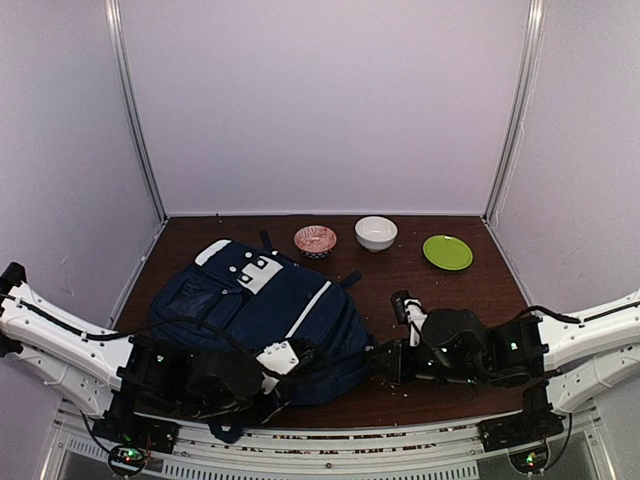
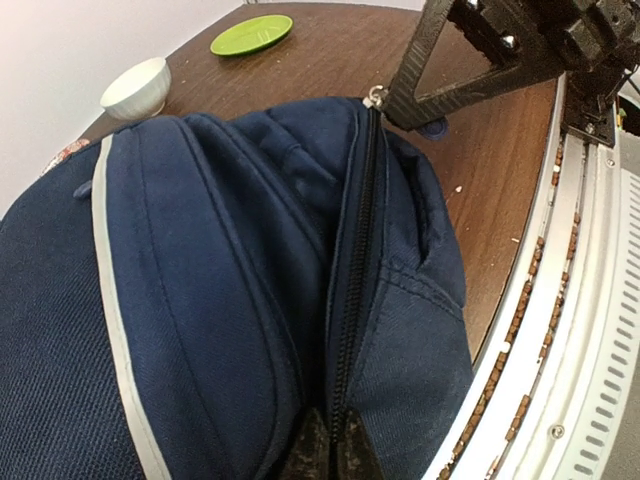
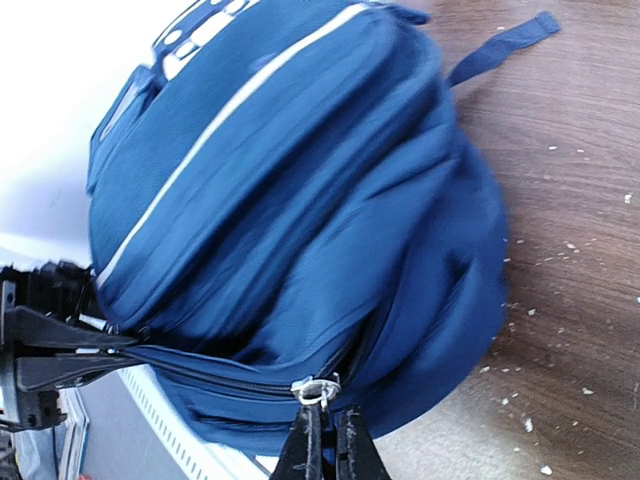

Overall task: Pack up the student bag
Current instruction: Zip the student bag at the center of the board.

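Looks like unzipping: left fingers [image 2: 305,455] pinch student bag [image 1: 260,310] seam, right fingers [image 3: 300,450] clamp zipper pull [image 3: 315,390]. Next: drag pull along track.

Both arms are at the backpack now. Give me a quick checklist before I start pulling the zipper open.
1. Hold of the right gripper on the zipper pull: ok, jaws shut on its ring.
2. Hold of the left gripper on the student bag: ok, jaws shut on fabric at the zipper line.
3. The zipper free of snagged fabric: cannot tell, folds crowd it.
4. Dishes out of the way: ok, the pink bowl, white bowl and green plate stand apart from the bag.
5. Bag fully on the table: cannot tell, the arms hide its near edge.
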`<move>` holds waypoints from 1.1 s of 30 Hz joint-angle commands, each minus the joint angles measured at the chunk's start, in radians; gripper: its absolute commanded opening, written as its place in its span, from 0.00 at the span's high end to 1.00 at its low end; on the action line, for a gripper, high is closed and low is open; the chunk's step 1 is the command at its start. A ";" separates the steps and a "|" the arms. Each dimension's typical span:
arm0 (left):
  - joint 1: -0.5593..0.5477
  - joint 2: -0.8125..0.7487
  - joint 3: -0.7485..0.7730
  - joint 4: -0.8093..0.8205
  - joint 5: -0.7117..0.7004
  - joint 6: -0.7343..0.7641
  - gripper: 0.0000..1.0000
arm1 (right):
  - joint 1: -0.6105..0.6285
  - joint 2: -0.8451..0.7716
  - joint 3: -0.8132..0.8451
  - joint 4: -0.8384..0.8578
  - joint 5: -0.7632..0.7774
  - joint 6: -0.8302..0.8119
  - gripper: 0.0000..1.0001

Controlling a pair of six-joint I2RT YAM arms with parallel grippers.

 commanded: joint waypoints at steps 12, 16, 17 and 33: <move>0.117 -0.214 -0.283 0.024 -0.229 -0.229 1.00 | -0.053 -0.041 -0.094 0.001 0.185 0.034 1.00; 0.225 -0.216 -0.323 0.159 -0.211 -0.169 1.00 | -0.020 -0.016 -0.088 -0.003 0.187 0.042 1.00; 0.255 -0.215 -0.327 0.181 -0.201 -0.153 1.00 | -0.011 -0.005 -0.089 0.002 0.188 0.045 1.00; 0.297 -0.530 -0.261 -0.140 0.073 -0.129 0.33 | 0.011 0.166 0.045 0.129 0.090 -0.017 1.00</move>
